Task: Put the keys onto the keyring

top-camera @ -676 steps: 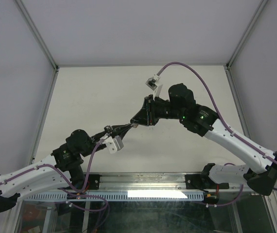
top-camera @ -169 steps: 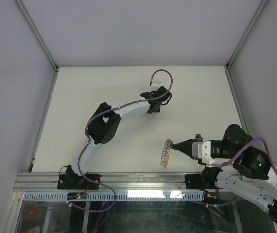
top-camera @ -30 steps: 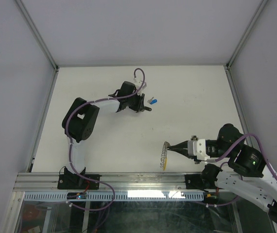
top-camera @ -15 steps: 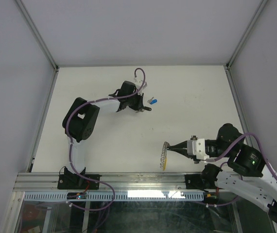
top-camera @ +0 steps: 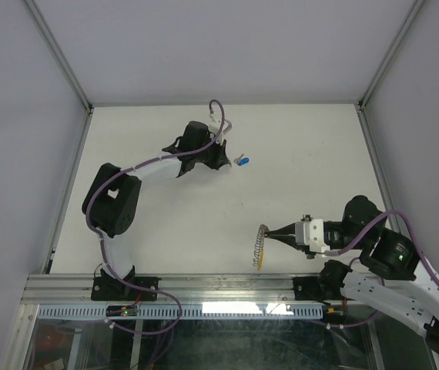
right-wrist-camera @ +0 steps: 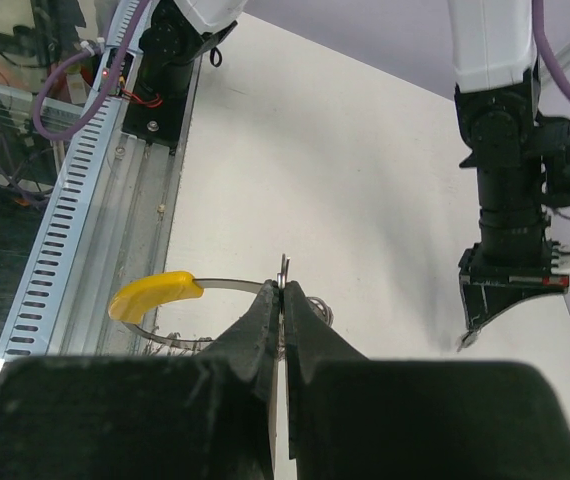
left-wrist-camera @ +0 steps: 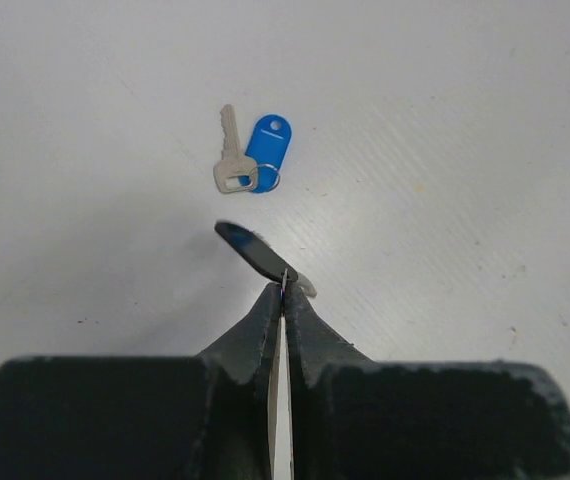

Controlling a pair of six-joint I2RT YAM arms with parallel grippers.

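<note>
Left gripper (left-wrist-camera: 284, 284) pinched shut on dark flat tag (left-wrist-camera: 248, 249), blue-headed key (left-wrist-camera: 252, 166) upper centre, apart beyond tips; right gripper (right-wrist-camera: 284, 289) clamped on keyring (right-wrist-camera: 170, 288), yellow segment (right-wrist-camera: 140, 300) lower left

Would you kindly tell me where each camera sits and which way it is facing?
Top external: above and behind the bases, looking down on the table; both arms show.
Left wrist: on the left gripper, looking down past its shut fingers, which pinch a dark tag, at the blue-tagged key.
Right wrist: on the right gripper, facing left across the table past the keyring it clamps; the left arm shows.
Shared: top and left wrist views both show the blue-tagged key.
</note>
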